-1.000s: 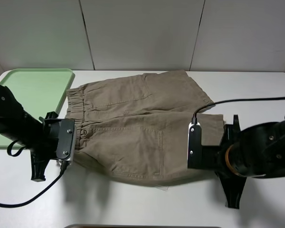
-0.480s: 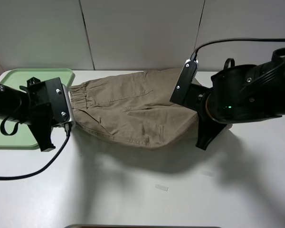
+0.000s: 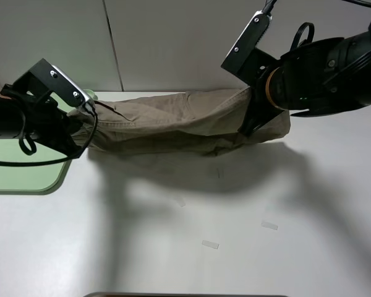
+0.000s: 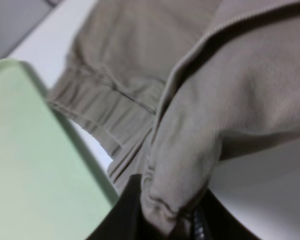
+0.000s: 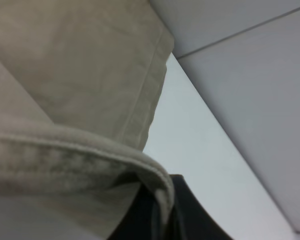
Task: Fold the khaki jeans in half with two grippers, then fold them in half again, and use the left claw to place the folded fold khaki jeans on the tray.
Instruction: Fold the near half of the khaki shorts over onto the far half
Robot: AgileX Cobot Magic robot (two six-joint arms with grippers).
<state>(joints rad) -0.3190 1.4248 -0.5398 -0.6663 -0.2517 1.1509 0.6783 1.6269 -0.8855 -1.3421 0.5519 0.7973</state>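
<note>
Two black arms hold the khaki jeans [image 3: 173,120] between them as a long, sagging band across the back of the white table [image 3: 204,266], close to the grey panelled wall [image 3: 173,43]. At far left, the pale green tray [image 3: 18,170] lies flat on the table. The left arm [image 3: 9,120] reaches in over the tray, its screwed grey wrist plate [image 3: 57,80] tilted up toward the wall. The left claw [image 3: 80,135] sits at the tray's right rim, closed on the gathered end of the garment. In the left wrist view, a bunched fold of cloth is pinched between two dark fingers [image 4: 124,220]. Beyond them, a lower layer of the elastic waistband [image 4: 97,107] lies on the table just beside the tray, with a thin strip of white between the two. From there the cloth runs rightward, drooping at its middle and casting a broad shadow on the table. The right gripper [image 3: 252,124] grips the leg end. The right wrist view shows a thick folded hem [image 5: 75,150] pinched between two dark fingers [image 5: 150,215], so the jaws are clamped on cloth. The bulky right arm [image 3: 334,68] comes in high from the right edge, angled down and to the left. Four small pale slips [image 3: 209,244] lie on the table, apart from the jeans.
</note>
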